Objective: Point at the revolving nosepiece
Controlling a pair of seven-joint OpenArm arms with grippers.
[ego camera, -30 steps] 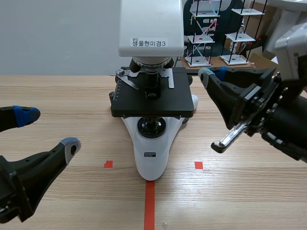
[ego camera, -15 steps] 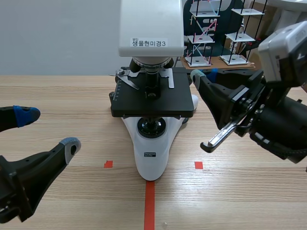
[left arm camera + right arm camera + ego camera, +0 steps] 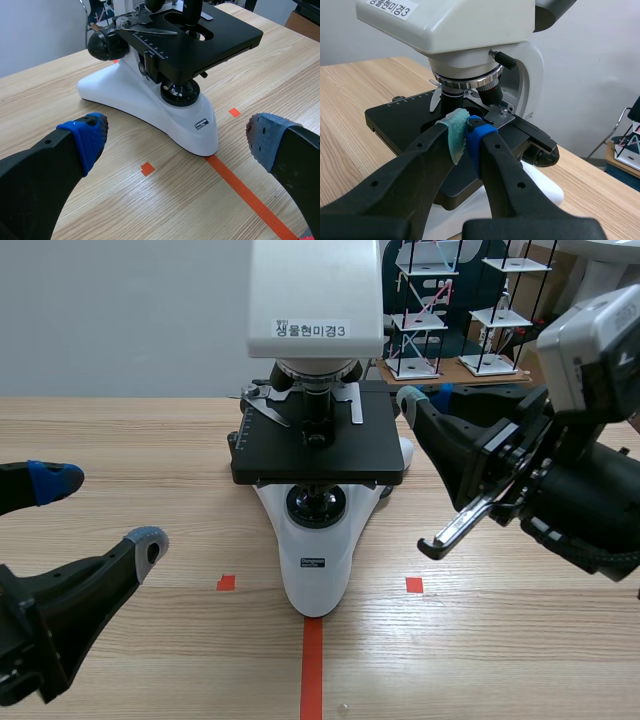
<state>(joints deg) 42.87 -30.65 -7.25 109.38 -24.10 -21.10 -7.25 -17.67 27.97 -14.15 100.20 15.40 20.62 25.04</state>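
A white microscope (image 3: 315, 540) with a black stage (image 3: 318, 445) stands mid-table. Its revolving nosepiece (image 3: 315, 370) sits under the white head (image 3: 315, 295), a silver ring with black objectives (image 3: 467, 80). My right gripper (image 3: 420, 398) is shut, its tips level with the stage's right rear corner, below and right of the nosepiece. In the right wrist view that gripper (image 3: 465, 131) aims toward the nosepiece with a gap left between. My left gripper (image 3: 100, 510) is open at the near left, holding nothing; in its wrist view its fingers (image 3: 82, 137) stand wide apart, short of the microscope base (image 3: 165, 117).
Orange-red tape marks (image 3: 312, 660) lie on the wooden table in front of the microscope. Model racks (image 3: 430, 310) stand on a surface behind the table at the back right. A black focus knob (image 3: 107, 42) juts from the microscope's side.
My right gripper moved left toward the microscope stage between one second ago and half a second ago, then held still. The left arm has not moved.
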